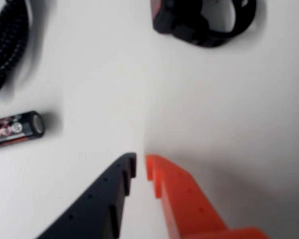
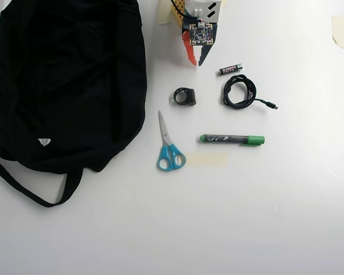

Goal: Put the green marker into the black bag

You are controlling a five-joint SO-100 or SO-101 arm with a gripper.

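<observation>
While one green marker [image 2: 232,139] lies, one black bag [image 2: 69,80] sits.

My gripper [image 1: 140,166] had one orange and one black finger; the marker [image 2: 232,139] was dark with green cap, bag [image 2: 63,80] black with white tag, scissors [image 2: 169,149] blue-handled, battery [image 1: 15,128] black-pink.

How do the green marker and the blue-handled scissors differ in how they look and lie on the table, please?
In the overhead view, the green marker lies horizontally, while the blue-handled scissors lie nearly vertically, blades pointing up the picture. The marker is one straight dark barrel with green ends; the scissors have silver blades and two blue loops. The marker sits right of the scissors, farther from the black bag. Both lie flat, apart from the gripper.
</observation>
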